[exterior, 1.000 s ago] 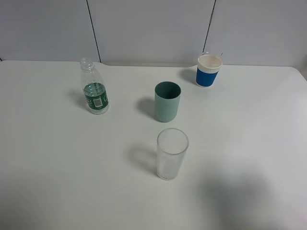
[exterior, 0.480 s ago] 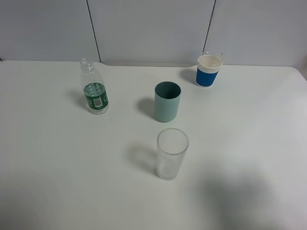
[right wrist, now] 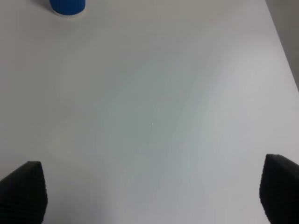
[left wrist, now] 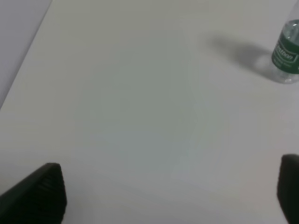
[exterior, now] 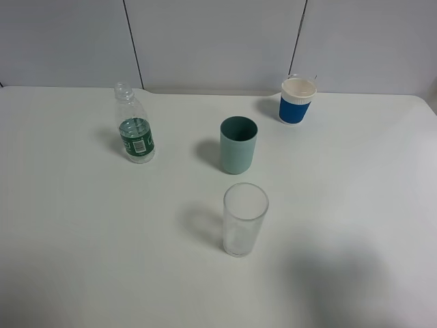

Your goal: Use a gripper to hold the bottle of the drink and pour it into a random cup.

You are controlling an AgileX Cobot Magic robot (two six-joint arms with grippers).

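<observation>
My left end effector (left wrist: pixel 170 193) is wide open over bare table (exterior: pixel 82 232), holding nothing — the bottle (exterior: pixel 135 126) stands upright well ahead of it, uncapped, drink (exterior: pixel 131 125) partway up. Right end effector (right wrist: pixel 152 193) is spread open too. The green cup (exterior: pixel 238 145) stands mid-table, between a clear glass (exterior: pixel 244 219) and a blue paper cup (exterior: pixel 298 101).

Bottle (left wrist: pixel 286 52) cut by left wrist frame edge; paper cup (right wrist: pixel 67 6) cropped in right wrist.

One bottle (exterior: pixel 135 134), three cups: teal cup (exterior: pixel 238 145), clear tumbler (exterior: pixel 244 219), paper cup (exterior: pixel 298 100).
</observation>
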